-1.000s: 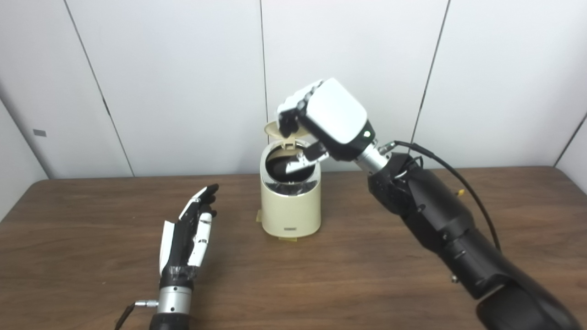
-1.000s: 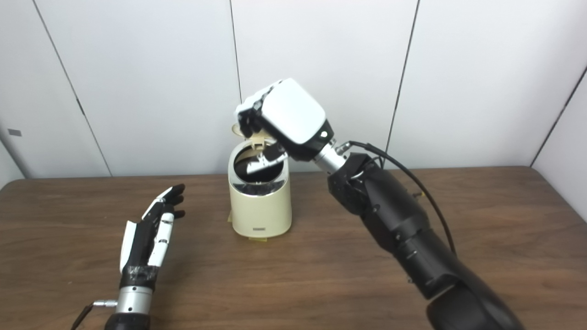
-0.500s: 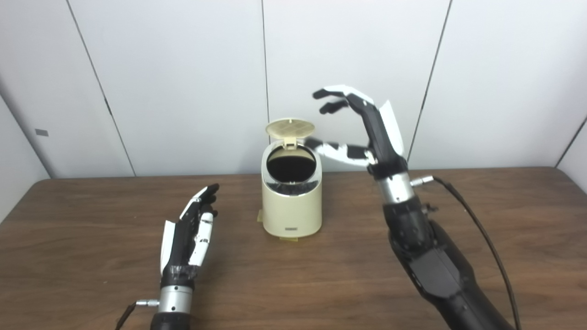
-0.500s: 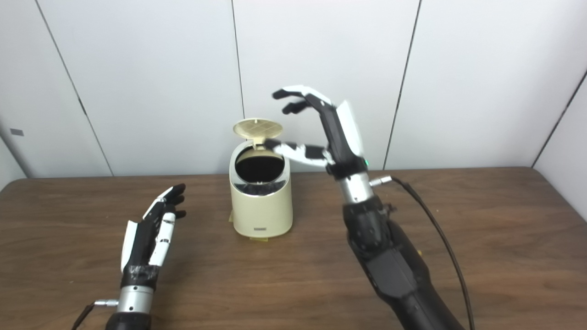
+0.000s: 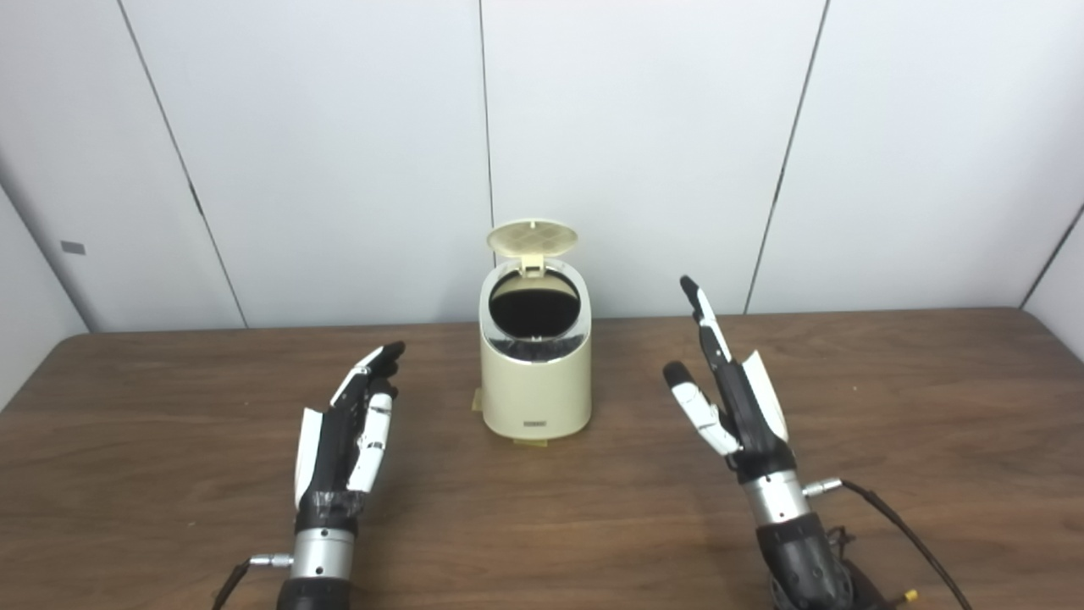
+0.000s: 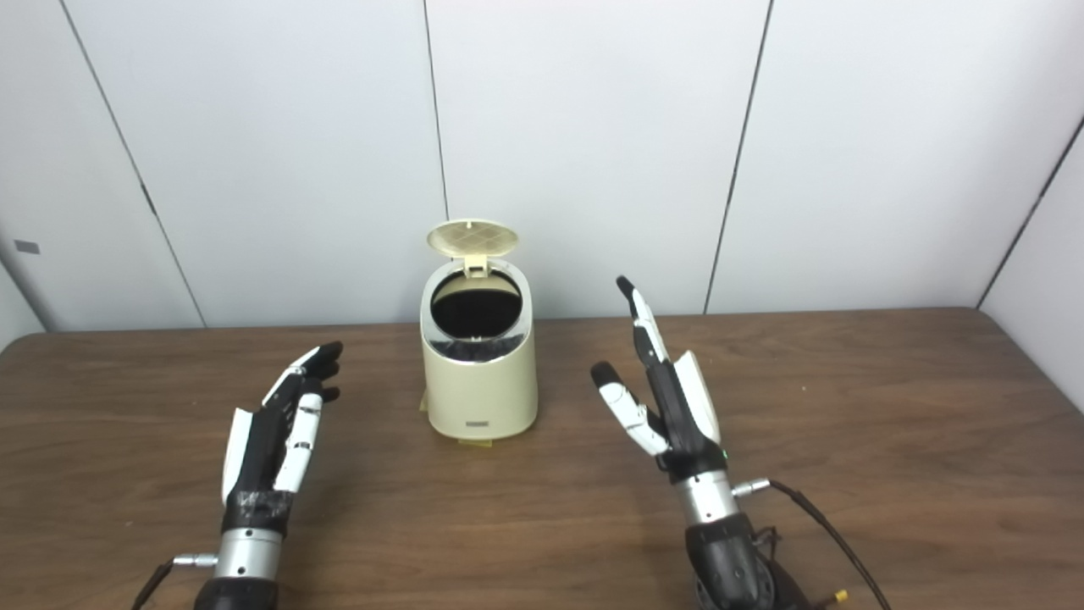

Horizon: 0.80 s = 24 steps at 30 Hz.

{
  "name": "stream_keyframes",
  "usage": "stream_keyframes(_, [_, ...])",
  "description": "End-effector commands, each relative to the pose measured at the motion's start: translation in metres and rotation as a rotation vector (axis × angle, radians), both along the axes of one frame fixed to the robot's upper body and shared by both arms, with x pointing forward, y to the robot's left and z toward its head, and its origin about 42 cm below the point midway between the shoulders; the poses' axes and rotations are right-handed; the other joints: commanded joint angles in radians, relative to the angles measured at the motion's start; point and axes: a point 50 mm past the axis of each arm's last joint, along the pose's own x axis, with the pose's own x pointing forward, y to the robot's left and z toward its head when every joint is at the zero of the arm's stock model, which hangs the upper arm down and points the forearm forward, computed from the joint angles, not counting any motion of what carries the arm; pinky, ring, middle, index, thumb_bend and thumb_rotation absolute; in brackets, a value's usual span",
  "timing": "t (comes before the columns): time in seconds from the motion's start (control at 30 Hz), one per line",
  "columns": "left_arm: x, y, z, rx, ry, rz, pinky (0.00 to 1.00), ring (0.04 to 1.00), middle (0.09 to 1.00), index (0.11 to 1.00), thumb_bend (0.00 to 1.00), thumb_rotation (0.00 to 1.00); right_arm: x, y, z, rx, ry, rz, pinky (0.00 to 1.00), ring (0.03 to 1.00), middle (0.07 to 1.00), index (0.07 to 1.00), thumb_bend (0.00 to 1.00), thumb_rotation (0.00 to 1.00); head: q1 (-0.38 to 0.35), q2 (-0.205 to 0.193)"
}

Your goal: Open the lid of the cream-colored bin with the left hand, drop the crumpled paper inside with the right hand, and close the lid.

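The cream-colored bin (image 5: 535,385) stands at the middle of the brown table, its round lid (image 5: 533,237) tipped up and back on its hinge. The mouth (image 5: 534,305) is dark, and no crumpled paper shows anywhere. My left hand (image 5: 349,432) rests low to the bin's left, open, fingers stretched toward the back, holding nothing. My right hand (image 5: 728,398) is to the bin's right at about the same depth, also open and empty, fingers pointing up and away. Neither hand touches the bin.
The brown wooden table (image 5: 169,407) runs to both picture edges. White wall panels (image 5: 339,152) stand just behind the bin. A black cable (image 5: 906,529) trails from my right wrist at the lower right.
My right hand was curled over the bin's mouth, then opened beside the lid, and has now dropped back to the table's right side. The lid stayed up. My left hand did not move.
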Motion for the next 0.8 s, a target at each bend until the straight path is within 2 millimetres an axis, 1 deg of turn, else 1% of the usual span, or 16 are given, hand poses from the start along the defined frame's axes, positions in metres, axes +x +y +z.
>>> stream_keyframes(0.0, [-0.002,0.004,-0.007,0.035,-0.002,0.005,0.79,0.863,0.871,0.857,0.23,0.89,0.004,-0.002,0.019,0.029,-0.067,0.015,0.99,1.000,1.000,0.995,0.20,0.93,0.000,0.001])
stream_keyframes(0.1, [-0.003,0.005,-0.007,0.031,-0.002,0.007,0.79,0.863,0.871,0.857,0.23,0.89,-0.003,-0.006,0.009,0.015,-0.034,0.005,0.99,0.999,1.000,0.997,0.21,0.96,0.002,0.004])
stream_keyframes(0.23, [-0.001,0.008,-0.005,0.036,-0.004,0.016,0.79,0.858,0.865,0.850,0.23,0.89,-0.010,-0.009,-0.004,0.002,0.018,0.008,0.95,0.987,1.000,0.992,0.21,0.97,0.003,0.003])
stream_keyframes(0.3, [0.001,0.009,0.000,0.038,-0.015,0.016,0.78,0.856,0.863,0.844,0.22,0.88,-0.013,-0.010,-0.011,-0.007,0.038,0.009,0.95,0.989,1.000,0.990,0.21,0.99,0.005,0.004])
stream_keyframes(0.37, [0.005,0.011,0.014,0.078,-0.046,0.022,0.76,0.848,0.858,0.839,0.21,0.89,-0.015,-0.011,-0.017,-0.014,0.057,0.001,0.95,0.991,1.000,0.988,0.20,0.99,0.008,0.004])
stream_keyframes(0.4, [0.008,0.013,0.024,0.109,-0.067,0.021,0.75,0.838,0.849,0.834,0.23,0.91,-0.016,-0.011,-0.020,-0.014,0.066,-0.004,0.95,0.993,1.000,0.989,0.20,0.99,0.014,0.004])
stream_keyframes(0.43, [0.012,0.014,0.035,0.137,-0.085,0.020,0.75,0.838,0.849,0.838,0.27,0.93,-0.017,-0.012,-0.022,-0.013,0.074,-0.008,0.96,0.994,1.000,0.988,0.20,0.99,0.018,0.005])
stream_keyframes(0.5, [0.021,0.017,0.059,0.191,-0.121,0.014,0.76,0.842,0.849,0.846,0.40,0.92,-0.019,-0.012,-0.027,0.002,0.090,-0.011,0.96,0.992,0.999,0.984,0.21,0.97,0.021,0.009])
stream_keyframes(0.53, [0.027,0.019,0.073,0.235,-0.145,0.019,0.77,0.847,0.852,0.852,0.48,0.92,-0.020,-0.012,-0.029,0.010,0.098,-0.010,0.95,0.983,0.999,0.983,0.22,0.96,0.023,0.012])
stream_keyframes(0.57, [0.033,0.021,0.090,0.278,-0.167,0.020,0.74,0.834,0.847,0.849,0.55,0.92,-0.020,-0.012,-0.030,0.016,0.103,-0.008,0.94,0.977,0.997,0.981,0.23,0.94,0.024,0.014])
stream_keyframes(0.63, [0.045,0.021,0.123,0.357,-0.205,0.030,0.76,0.850,0.864,0.854,0.67,0.91,-0.020,-0.010,-0.032,0.020,0.108,-0.007,0.93,0.970,0.992,0.977,0.23,0.92,0.028,0.017])
stream_keyframes(0.67, [0.047,0.021,0.133,0.375,-0.210,0.034,0.77,0.856,0.865,0.852,0.70,0.91,-0.021,-0.009,-0.032,0.020,0.108,-0.007,0.93,0.970,0.990,0.976,0.23,0.92,0.029,0.017])
stream_keyframes(0.7, [0.053,0.018,0.152,0.402,-0.223,0.040,0.77,0.858,0.866,0.851,0.72,0.90,-0.021,-0.008,-0.032,0.013,0.107,-0.007,0.93,0.970,0.990,0.976,0.22,0.91,0.029,0.019])
stream_keyframes(0.73, [0.059,0.014,0.173,0.440,-0.236,0.047,0.80,0.875,0.862,0.841,0.79,0.89,-0.021,-0.008,-0.032,0.008,0.107,-0.007,0.94,0.974,0.990,0.978,0.23,0.95,0.030,0.020])
stream_keyframes(0.77, [0.061,0.011,0.187,0.464,-0.243,0.054,0.81,0.879,0.860,0.834,0.82,0.90,-0.021,-0.007,-0.033,0.004,0.107,-0.006,0.94,0.976,0.991,0.978,0.23,0.96,0.032,0.021])
